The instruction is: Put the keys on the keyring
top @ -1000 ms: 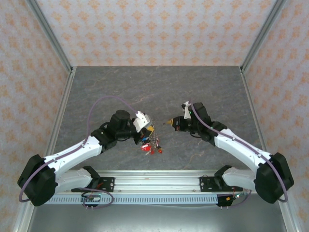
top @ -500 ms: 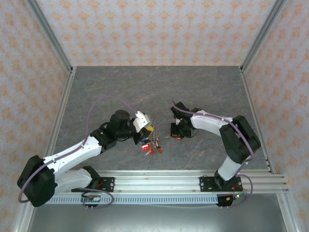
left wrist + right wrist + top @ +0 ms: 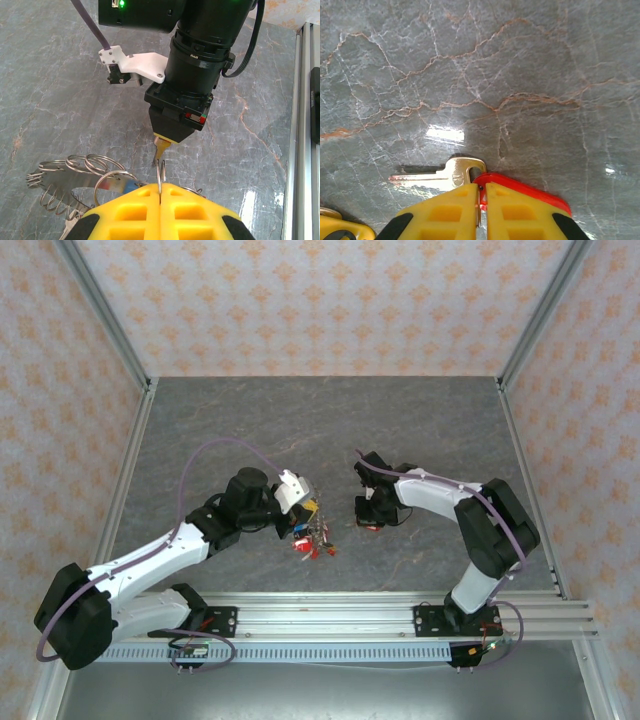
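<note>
L pincer [image 3: 160,186] is clamped tight on a thin wire loop of the keyring [image 3: 90,179], holding it up off the table [image 3: 530,75] near the middle. A bunch of keys [image 3: 313,543] w/ red tags dangles under it.

R pincer [image 3: 481,192] is nose-down just to the right, tips at the table, sitting right at the join betw. a loose silver key [image 3: 454,172] and its red tag [image 3: 530,196]. Its jaws are nearly together, just a hairline slit. Can't tell if it's actually gripping the key or only resting over it. The key looks to lie flat on the table.

Risks from here, imo:
- **Swing:** the contact is at the link, not the key head. On a lift the key would prob. swing and twist, making its hole hard to line up w/ the loop.
- **Slip:** a weak pinch means the key slips & drops to the table.
- **Skid:** the tips are v. close to the surface, so pressing down could skid the key away.
- **Bump:** the two pincers are near each other. Closing in to thread could bump the keyring, set the hanging bunch swaying and foul the loop.
</note>
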Available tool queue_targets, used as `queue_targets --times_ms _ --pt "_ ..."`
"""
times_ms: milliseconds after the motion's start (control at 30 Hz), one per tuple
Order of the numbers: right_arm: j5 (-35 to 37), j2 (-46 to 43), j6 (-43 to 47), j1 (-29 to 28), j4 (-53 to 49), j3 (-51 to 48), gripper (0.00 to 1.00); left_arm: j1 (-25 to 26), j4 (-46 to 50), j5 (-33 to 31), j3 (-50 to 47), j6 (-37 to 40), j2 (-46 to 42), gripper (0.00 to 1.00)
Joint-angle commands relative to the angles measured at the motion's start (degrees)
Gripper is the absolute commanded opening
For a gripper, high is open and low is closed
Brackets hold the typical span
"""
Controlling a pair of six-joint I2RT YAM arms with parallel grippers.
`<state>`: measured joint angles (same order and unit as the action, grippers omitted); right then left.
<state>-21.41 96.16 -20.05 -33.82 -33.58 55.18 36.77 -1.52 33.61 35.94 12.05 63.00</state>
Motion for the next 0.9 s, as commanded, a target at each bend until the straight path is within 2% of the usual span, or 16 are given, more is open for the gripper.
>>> queue_targets --times_ms 0,233,400,700,867 --pt "0.78 -0.78 0.02 -0.19 -2.54 0.72 0.13 0.58 -1.28 -0.19 2.82 1.30 -0.25 0.00" --pt "0.50 -1.85 0.02 -0.27 -2.86 0.77 0.18 0.58 -1.64 -0.25 2.81 1.17 -0.17 0.00" --pt "0.49 -1.69 -0.01 -0.19 -2.85 0.81 0.14 0.58 -1.64 -0.04 3.12 1.21 0.23 0.00" --pt "0.12 -2.74 -0.34 -0.19 -3.32 0.45 0.15 0.58 -1.93 -0.21 2.46 1.05 0.05 0.00" --pt "-0.07 -2.21 -0.40 -0.19 -3.15 0.42 0.12 0.58 -2.03 -0.25 2.55 1.13 0.22 0.00"
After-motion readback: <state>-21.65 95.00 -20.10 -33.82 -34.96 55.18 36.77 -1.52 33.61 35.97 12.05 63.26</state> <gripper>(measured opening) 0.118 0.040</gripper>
